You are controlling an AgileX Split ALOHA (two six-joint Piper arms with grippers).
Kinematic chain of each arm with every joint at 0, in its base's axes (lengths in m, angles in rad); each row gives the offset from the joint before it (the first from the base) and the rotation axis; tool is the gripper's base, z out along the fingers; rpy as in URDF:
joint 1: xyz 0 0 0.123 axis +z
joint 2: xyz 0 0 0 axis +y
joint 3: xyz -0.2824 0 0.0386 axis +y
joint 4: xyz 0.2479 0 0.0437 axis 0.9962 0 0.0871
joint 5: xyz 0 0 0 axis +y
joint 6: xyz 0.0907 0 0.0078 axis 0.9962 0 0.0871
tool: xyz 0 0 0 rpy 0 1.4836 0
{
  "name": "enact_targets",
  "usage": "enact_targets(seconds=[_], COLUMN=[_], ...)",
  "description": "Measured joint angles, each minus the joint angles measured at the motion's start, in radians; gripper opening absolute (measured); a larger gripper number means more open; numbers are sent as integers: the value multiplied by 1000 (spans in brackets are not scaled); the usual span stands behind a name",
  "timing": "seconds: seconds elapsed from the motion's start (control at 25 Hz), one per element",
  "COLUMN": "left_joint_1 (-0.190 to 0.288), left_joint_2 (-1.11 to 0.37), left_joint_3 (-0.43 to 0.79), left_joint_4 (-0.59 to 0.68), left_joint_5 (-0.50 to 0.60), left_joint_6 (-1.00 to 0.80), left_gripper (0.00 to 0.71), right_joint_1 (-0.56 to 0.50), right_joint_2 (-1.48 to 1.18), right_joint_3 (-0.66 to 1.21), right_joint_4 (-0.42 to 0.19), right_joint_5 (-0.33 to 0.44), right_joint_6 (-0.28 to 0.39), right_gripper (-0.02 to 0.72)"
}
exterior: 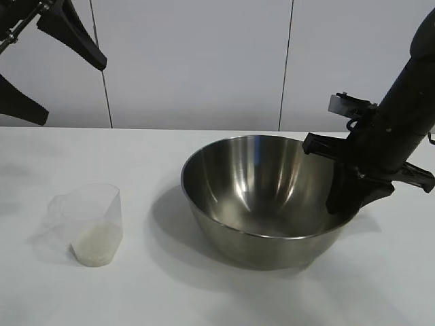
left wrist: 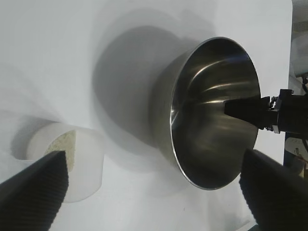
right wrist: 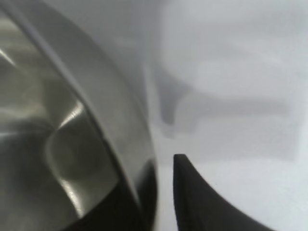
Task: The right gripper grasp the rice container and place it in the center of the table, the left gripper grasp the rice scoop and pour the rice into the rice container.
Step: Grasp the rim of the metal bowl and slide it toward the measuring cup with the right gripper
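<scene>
Nearest the camera, the rice scoop (exterior: 92, 227) is seen standing upright on the front left of the table (exterior: 217, 302), and a low layer of rice (exterior: 95, 248) is carried in its bottom. Nothing has been tipped out of it, and it is touched by no gripper. Just beyond and to the right, well apart from the scoop, the rice container (exterior: 258, 197) is set on the table, right of the middle. Its steel inside is shown bare, without a grain in it. At its right rim the right gripper (exterior: 343, 197) is planted, pointed steeply down, with the rim taken between the jaws. In the right wrist view a sliver of table is left showing between the outer finger (right wrist: 202, 202) and the bowl's wall, so the grip is judged not closed yet. Farthest back, high at the left, the left gripper (exterior: 73, 92) is held clear of everything, its jaws spread wide and nothing in them. So the first step is only being set up. The container is to be clamped and carried to the centre, then the scoop grasped and the rice poured — all of that is left to do.
</scene>
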Motion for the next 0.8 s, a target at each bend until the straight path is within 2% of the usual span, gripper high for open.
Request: enact_targets(seconds=[0.16,0.4,0.48,0.8], left_joint_1=[0,0,0,0], left_joint_2=[0,0,0,0], left_joint_3=[0,0,0,0], left_joint_4=[0,0,0,0], left_joint_5=[-1,-1,-1,-1], left_joint_6=[0,0,0,0], left_gripper=[695,695,695,695], right_joint_1=[0,0,1,96], right_joint_2=[3,4,4,5], right_joint_3=[0,0,0,0], right_joint_4=[21,176,201,195], right_joint_5=[1,35,39,8], right_joint_6=[-14,-125,-143,-152], right_gripper=[18,18,16,16])
